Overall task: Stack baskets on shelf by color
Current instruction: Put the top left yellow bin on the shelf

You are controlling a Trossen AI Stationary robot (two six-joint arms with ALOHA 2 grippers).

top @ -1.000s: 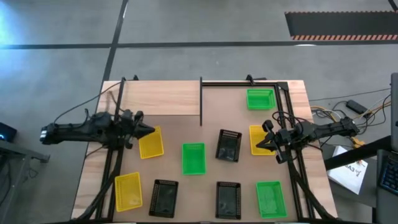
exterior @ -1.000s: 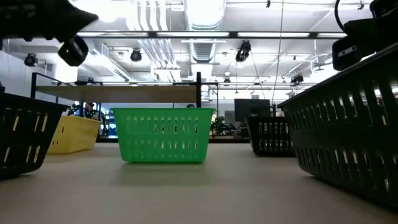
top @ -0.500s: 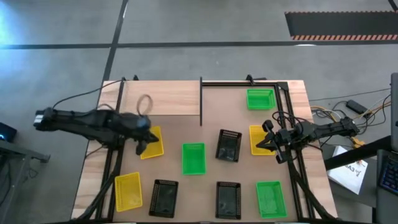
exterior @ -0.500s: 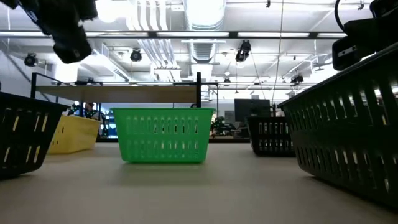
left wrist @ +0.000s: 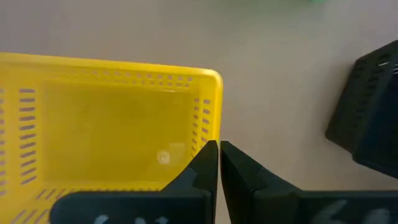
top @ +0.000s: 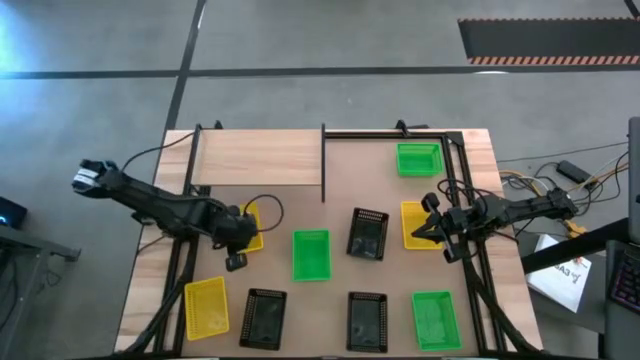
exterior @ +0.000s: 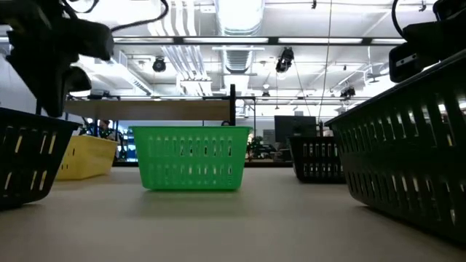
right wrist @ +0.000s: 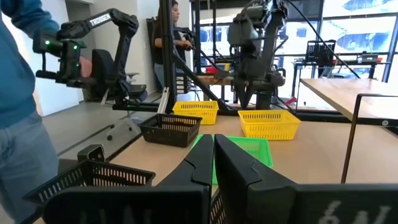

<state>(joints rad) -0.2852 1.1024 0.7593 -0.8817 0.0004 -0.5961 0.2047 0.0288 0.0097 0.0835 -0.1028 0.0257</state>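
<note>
Baskets lie scattered on the brown table (top: 330, 300), all empty. Yellow ones sit at nine o'clock (top: 246, 228), seven o'clock (top: 206, 306) and three o'clock (top: 414, 223); green ones at centre (top: 311, 254), five o'clock (top: 433, 319) and one o'clock (top: 419, 159); black ones at six o'clock (top: 264, 318), (top: 367, 322) and just right of centre (top: 368, 233). The pale shelf (top: 260, 158) at eleven o'clock is bare. The left gripper (left wrist: 218, 151), fingers pressed together and holding nothing, hangs above the nine o'clock yellow basket's rim. The right gripper (top: 428, 230), likewise closed, waits at three o'clock. People stand in the room beyond.
</note>
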